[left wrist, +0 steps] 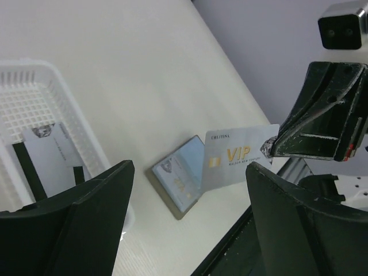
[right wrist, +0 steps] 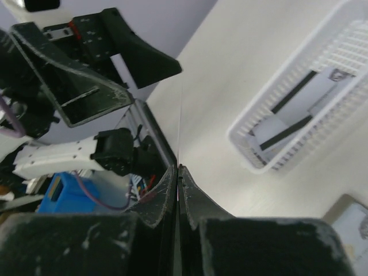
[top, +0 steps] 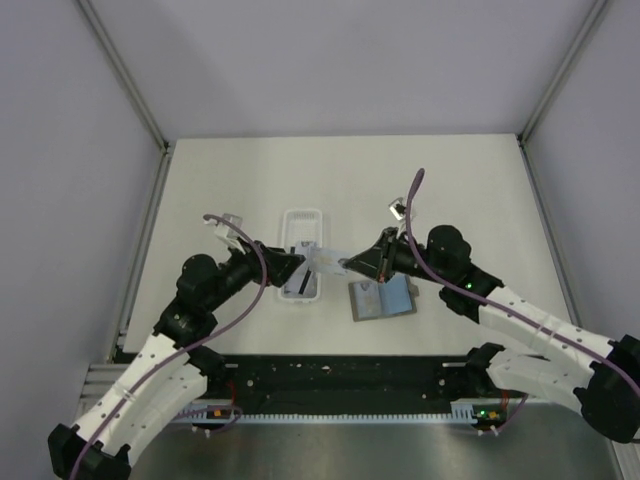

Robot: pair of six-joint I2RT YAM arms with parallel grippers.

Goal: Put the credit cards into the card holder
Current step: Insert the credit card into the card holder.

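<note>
While the right gripper (top: pixel 352 263) pinches a VIP card (left wrist: pixel 238 158) aloft and the left gripper (top: pixel 303 262) gapes empty, the card holder (top: pixel 381 299) lies open nearby; more cards (left wrist: pixel 52 152) lie in the white basket (top: pixel 301 214), unloaded.

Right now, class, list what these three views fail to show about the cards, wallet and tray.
- Right wrist view: the held card is edge-on, its face unseen; the card holder is cut off at the frame corner.
- Left wrist view: the left gripper hides the white tray at its near end, so the card count is unclear.
- Top view: print too small.
</note>
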